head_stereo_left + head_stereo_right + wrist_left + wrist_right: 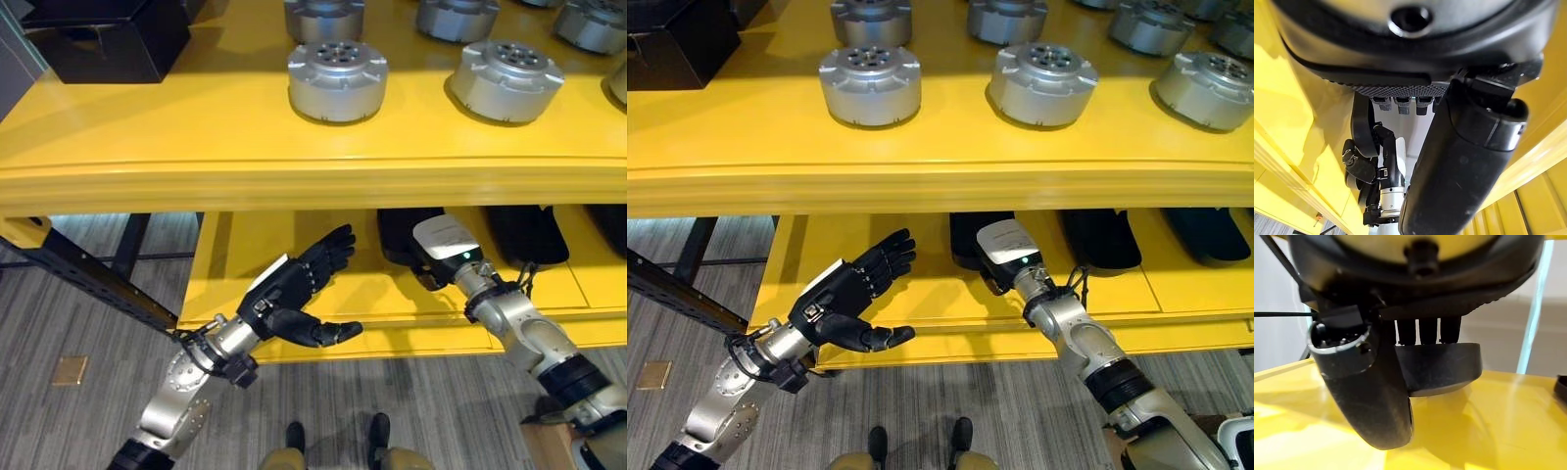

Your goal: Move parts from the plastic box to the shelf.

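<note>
The right robot hand (1004, 257) reaches under the shelf (921, 166) onto a dark part (1440, 364) at its 12 o'clock — held between its thumb and fingers — while the left robot hand (847, 294), at 9 o'clock, hangs open and empty.

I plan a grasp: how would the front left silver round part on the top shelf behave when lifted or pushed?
The silver round part looks like solid machined metal, so probably stiff and heavy for its size. It sits wide and low on the yellow shelf, so it should slide, not tip. Smooth sides may feel slippery.
</note>
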You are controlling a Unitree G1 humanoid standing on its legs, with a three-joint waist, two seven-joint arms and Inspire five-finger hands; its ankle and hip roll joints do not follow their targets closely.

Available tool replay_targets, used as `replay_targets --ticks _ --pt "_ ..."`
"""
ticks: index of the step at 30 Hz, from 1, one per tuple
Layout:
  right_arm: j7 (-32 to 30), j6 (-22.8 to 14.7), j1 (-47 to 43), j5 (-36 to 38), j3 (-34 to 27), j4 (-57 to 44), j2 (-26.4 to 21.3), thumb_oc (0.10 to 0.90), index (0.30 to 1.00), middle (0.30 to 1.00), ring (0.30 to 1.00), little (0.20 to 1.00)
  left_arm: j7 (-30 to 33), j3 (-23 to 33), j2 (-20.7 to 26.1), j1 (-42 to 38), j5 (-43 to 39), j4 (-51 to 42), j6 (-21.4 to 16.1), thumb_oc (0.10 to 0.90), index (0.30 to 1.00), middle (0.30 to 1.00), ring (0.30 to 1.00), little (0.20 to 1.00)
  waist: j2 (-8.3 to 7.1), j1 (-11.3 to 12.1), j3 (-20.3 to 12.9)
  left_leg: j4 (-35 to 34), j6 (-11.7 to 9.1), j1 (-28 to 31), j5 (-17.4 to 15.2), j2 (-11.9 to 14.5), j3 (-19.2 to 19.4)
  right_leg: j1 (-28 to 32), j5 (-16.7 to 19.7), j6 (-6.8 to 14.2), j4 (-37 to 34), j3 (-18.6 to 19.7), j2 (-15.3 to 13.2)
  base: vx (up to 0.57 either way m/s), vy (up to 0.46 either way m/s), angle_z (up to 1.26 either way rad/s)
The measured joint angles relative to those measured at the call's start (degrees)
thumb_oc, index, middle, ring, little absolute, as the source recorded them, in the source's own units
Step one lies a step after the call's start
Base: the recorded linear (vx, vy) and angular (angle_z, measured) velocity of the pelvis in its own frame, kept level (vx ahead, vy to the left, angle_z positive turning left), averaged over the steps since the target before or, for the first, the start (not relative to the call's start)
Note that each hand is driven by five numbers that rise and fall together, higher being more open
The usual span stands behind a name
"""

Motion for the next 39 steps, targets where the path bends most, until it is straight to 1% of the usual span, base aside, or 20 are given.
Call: replay_targets --ticks 5,7,10,12,14,17,18,21,23,25,27,29,31,35,39 --pt "0.0 -1.3 0.0 -0.3 0.4 0.3 0.1 0.400 0.300 0.300 0.300 0.300 0.0 0.0 0.0 -0.3 0.0 0.0 0.0 0.900 1.000 1.000 1.000 1.000 0.20 0.0 -0.1 0.0 0.1 0.1 0.1 -0.2 -0.6 0.3 0.0 0.0 0.0 -0.4 -0.2 0.01 -0.014 0.04" --pt "0.0 -1.1 0.0 -0.4 1.5 0.3 0.4 0.400 0.300 0.300 0.300 0.300 0.0 0.0 -0.1 -0.3 0.1 0.0 0.0 0.900 1.000 1.000 1.000 1.000 0.21 0.0 -0.1 0.0 0.1 0.6 0.1 -0.2 -0.7 0.9 -0.1 -0.1 0.0 -0.5 -0.2 0.00 -0.008 0.02" --pt "-0.1 -2.5 0.1 -1.4 2.4 0.4 0.7 0.400 0.300 0.300 0.300 0.300 0.0 0.4 -0.1 -0.4 0.1 -0.1 0.0 0.900 1.000 1.000 1.000 1.000 0.29 0.3 -0.2 0.0 0.1 0.9 0.1 -0.2 -0.8 1.4 -0.2 -0.2 0.0 -0.6 -0.2 -0.03 -0.025 0.04" --pt "-0.9 -2.8 -0.5 -1.6 3.4 2.5 1.8 0.400 0.300 0.300 0.300 0.300 0.0 0.4 -0.1 -0.7 0.2 0.0 0.0 0.900 1.000 1.000 1.000 1.000 0.32 0.6 -0.2 0.2 0.1 0.6 0.1 -0.2 -1.2 1.4 -0.1 -0.2 0.1 -0.8 -0.3 -0.07 -0.046 0.07" --pt "-1.0 -3.1 -0.7 -2.0 4.3 4.2 1.9 0.400 0.300 0.300 0.300 0.300 -0.2 0.4 -0.1 -1.1 0.2 -0.1 0.0 0.900 1.000 1.000 1.000 1.000 0.38 0.8 -0.2 0.6 0.1 0.1 0.1 -0.2 -1.5 1.1 -0.1 -0.2 0.1 -1.1 -0.3 -0.03 -0.036 0.08" --pt "-1.0 -3.5 -0.6 -4.1 5.1 6.2 1.8 0.400 0.300 0.300 0.300 0.300 -0.3 0.5 0.0 -1.2 0.2 -0.1 0.0 0.900 1.000 1.000 1.000 1.000 0.48 0.8 -0.3 0.5 0.1 -0.1 0.1 -0.2 -2.0 1.1 -0.1 -0.2 0.0 -1.4 -0.3 0.00 -0.031 0.07" --pt "-1.1 -3.6 -0.6 -6.2 5.5 6.4 1.8 0.400 0.300 0.300 0.300 0.300 -0.4 0.5 0.0 -1.2 0.2 -0.1 0.0 0.900 1.000 1.000 1.000 1.000 0.54 1.1 -0.3 0.5 0.1 -0.1 0.1 -0.2 -2.1 1.1 -0.2 -0.3 0.0 -1.5 -0.3 0.00 0.000 0.00" --pt "-2.5 -4.4 -0.6 -10.6 5.9 6.4 1.8 0.400 0.300 0.300 0.300 0.300 -0.6 0.6 0.0 -1.2 0.2 -0.1 0.0 0.900 1.000 1.000 1.000 1.000 0.58 1.1 -0.3 0.5 0.1 -0.1 0.1 -0.2 -2.1 1.1 -0.2 -0.3 0.0 -1.5 -0.3 0.00 0.000 0.00" --pt "-3.1 -4.8 -0.6 -11.0 6.0 6.3 1.8 0.400 0.300 0.300 0.300 0.300 -0.8 0.6 0.0 -1.2 0.2 -0.1 0.0 0.900 1.000 1.000 1.000 1.000 0.59 1.1 -0.3 0.5 0.1 -0.1 0.1 -0.3 -2.1 1.1 -0.2 -0.3 0.0 -1.5 -0.3 0.01 -0.031 0.00" --pt "-3.5 -4.9 -0.6 -12.7 6.4 6.4 1.2 0.400 0.300 0.300 0.300 0.300 -1.9 0.7 0.3 -1.2 0.2 -0.1 0.0 0.900 1.000 1.000 1.000 1.000 0.70 1.9 -0.4 0.5 0.1 0.0 0.2 -0.2 -2.1 1.3 -0.2 -0.4 0.0 -1.5 -0.3 0.02 -0.065 0.03" --pt "-4.9 -4.7 -0.8 -14.0 7.3 8.4 0.9 0.400 0.300 0.300 0.300 0.300 -2.7 0.7 0.3 -1.1 0.1 0.0 0.0 0.900 1.000 1.000 1.000 1.000 0.76 2.3 -0.4 0.5 0.0 -0.1 0.2 -0.2 -2.8 1.7 -0.5 -0.5 0.0 -2.5 -0.3 0.01 -0.041 0.17" --pt "-5.0 -4.6 -0.7 -15.0 7.7 9.6 0.7 0.400 0.300 0.300 0.300 0.300 -2.9 0.7 0.3 -1.0 0.1 -0.1 -0.1 0.900 1.000 1.000 1.000 1.000 0.80 2.9 -0.4 0.5 0.0 -0.1 0.2 -0.2 -3.1 1.7 -0.6 -0.5 0.0 -2.7 -0.2 0.02 -0.041 0.10" --pt "-5.0 -4.6 -0.7 -15.0 8.3 9.8 0.7 0.400 0.300 0.300 0.300 0.300 -3.0 0.7 0.3 -0.8 0.1 0.0 -0.1 0.900 1.000 1.000 1.000 1.000 0.80 3.4 -0.4 0.5 0.0 -0.1 0.2 -0.2 -3.2 1.8 -0.6 -0.5 0.0 -2.8 -0.2 0.00 0.000 0.00" --pt "-5.1 -4.5 -0.7 -15.0 8.7 10.2 0.7 0.400 0.300 0.300 0.300 0.300 -4.3 0.9 0.4 -0.4 0.1 -0.1 0.0 0.900 1.000 1.000 1.000 1.000 0.80 3.7 -0.4 0.5 0.0 -0.1 0.2 -0.3 -3.4 1.9 -0.6 -0.4 0.0 -3.0 -0.3 0.02 -0.033 0.03" --pt "-5.2 -2.6 -0.6 -14.9 8.7 11.5 0.6 0.400 0.300 0.300 0.300 0.300 -4.3 1.2 0.5 -0.3 0.1 -0.1 -0.1 0.900 1.000 1.000 1.000 1.000 0.80 3.7 -0.4 0.5 0.0 -0.1 0.2 -0.3 -3.6 2.0 -0.7 -0.4 0.0 -3.1 -0.3 0.00 -0.009 0.01"
